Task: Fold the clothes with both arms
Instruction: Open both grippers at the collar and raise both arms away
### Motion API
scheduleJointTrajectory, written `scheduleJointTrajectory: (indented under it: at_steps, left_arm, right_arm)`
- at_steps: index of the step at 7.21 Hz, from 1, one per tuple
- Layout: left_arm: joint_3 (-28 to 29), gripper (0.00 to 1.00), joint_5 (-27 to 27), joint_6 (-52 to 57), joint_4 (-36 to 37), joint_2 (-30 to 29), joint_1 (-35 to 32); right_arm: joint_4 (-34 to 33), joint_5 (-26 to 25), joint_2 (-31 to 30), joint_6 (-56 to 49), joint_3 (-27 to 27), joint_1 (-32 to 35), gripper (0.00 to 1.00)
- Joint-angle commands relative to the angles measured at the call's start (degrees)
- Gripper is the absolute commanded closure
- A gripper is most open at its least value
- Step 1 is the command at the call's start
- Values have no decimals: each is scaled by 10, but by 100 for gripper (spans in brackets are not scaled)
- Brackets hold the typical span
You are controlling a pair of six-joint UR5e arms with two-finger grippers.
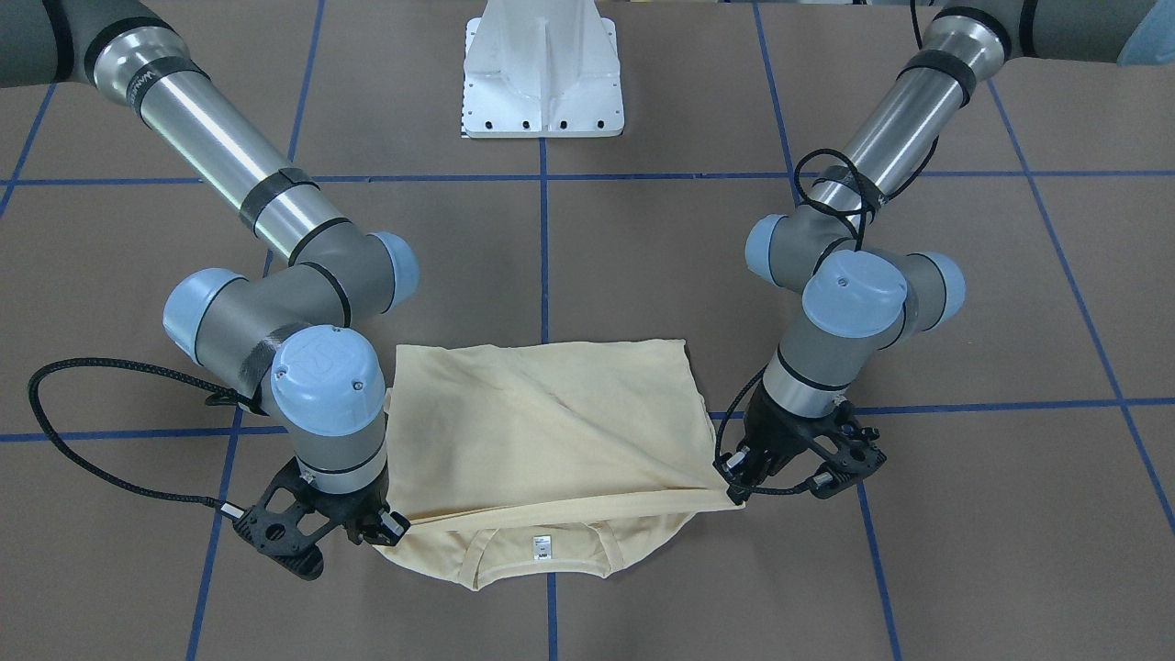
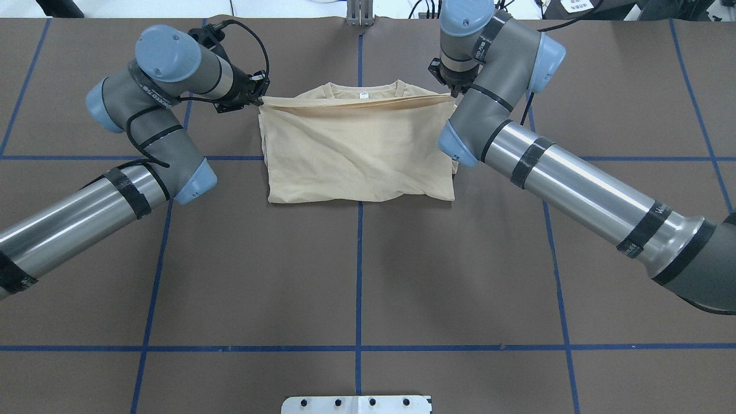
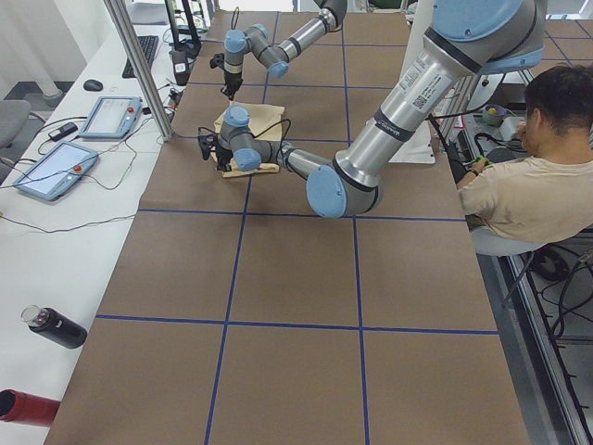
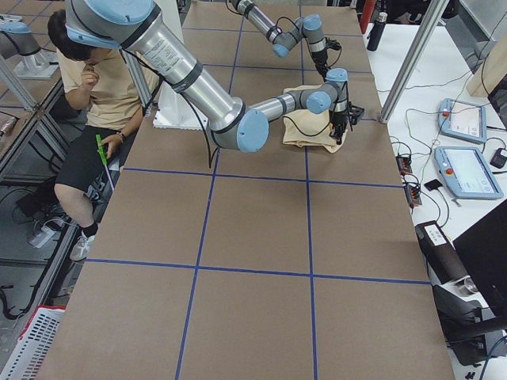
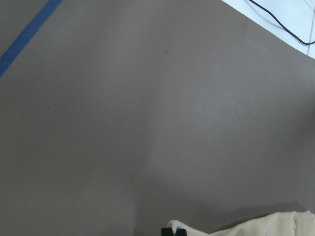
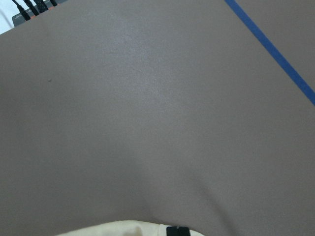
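The pale cream-yellow shirt (image 1: 542,422) lies folded in half on the brown table, its collar and white neck tag (image 1: 542,546) showing past the folded-over edge. That edge runs taut between the two grippers. My left gripper (image 1: 737,488) is shut on one corner of the top layer, and in the overhead view it (image 2: 260,96) sits at the shirt's (image 2: 356,149) far-left corner. My right gripper (image 1: 386,531) is shut on the other corner (image 2: 451,92). Each wrist view shows mostly bare table, with black fingertips (image 5: 172,231) and a sliver of cloth (image 6: 113,230) at the bottom edge.
Blue tape lines cross the brown table. The white base pedestal (image 1: 543,83) stands at the robot's side of the table. A person (image 3: 523,185) sits beside the table. Tablets (image 3: 56,171) and a dark bottle (image 3: 56,326) lie on the white bench past the far edge.
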Motion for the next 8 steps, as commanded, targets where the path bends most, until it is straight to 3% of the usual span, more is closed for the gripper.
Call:
scheduleJointTrajectory:
  at_steps: [1,2,3,5,8]
  left_arm:
    - [4,62,2,0,-12,4,2]
    - [11,54,2,1,-26,5,1]
    - [11,49,2,1,-27,5,1]
    - [3,45,-3,18,-39,4,-13]
    - [-58,43,-69,21,-33,25,-43]
  right_arm:
    - [0,-1,5,-2,-3,-2,96]
    - [0,-1,6,-6,-3,-2,42]
    - [0,-1,9,-8,-3,-2,10]
    - [0,-1,12,-14,-1,0,9]
    - [4,10,-38,-12,75,7,9]
